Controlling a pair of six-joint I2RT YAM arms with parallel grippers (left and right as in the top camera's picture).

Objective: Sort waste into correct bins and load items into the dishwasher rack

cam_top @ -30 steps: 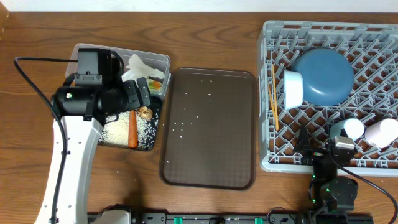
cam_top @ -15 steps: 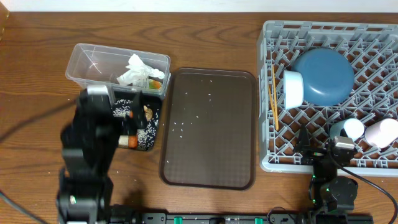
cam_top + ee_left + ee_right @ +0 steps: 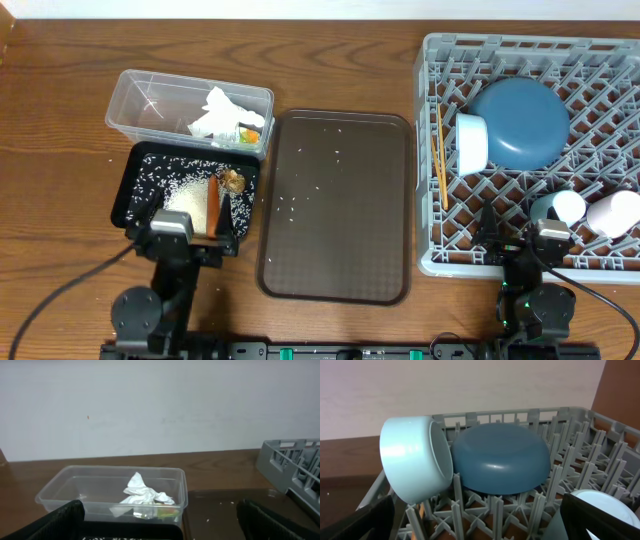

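Note:
The clear tub [image 3: 160,100] holds crumpled wrappers [image 3: 222,112] with a yellow-green packet; both show in the left wrist view [image 3: 142,495]. The black tray [image 3: 140,165] holds rice [image 3: 185,197], the carrot [image 3: 213,205] and the brown lump [image 3: 233,180]. The grey rack [image 3: 600,60] holds the blue bowl [image 3: 522,122], white bowl [image 3: 470,142], chopsticks [image 3: 440,155] and two cups [image 3: 560,207]. My left gripper [image 3: 187,220] is open and empty at the black tray's near edge. My right gripper [image 3: 535,228] is open and empty at the rack's front wall.
A dark brown serving tray [image 3: 335,250] with a few stray rice grains lies between the bins and the rack. In the right wrist view the white bowl [image 3: 415,460] leans against the upturned blue bowl on the pegs. Both arm bases stand at the table's front edge.
My left arm has pulled back from over the bins to the table's front edge, uncovering the black tray. The right arm has not moved.

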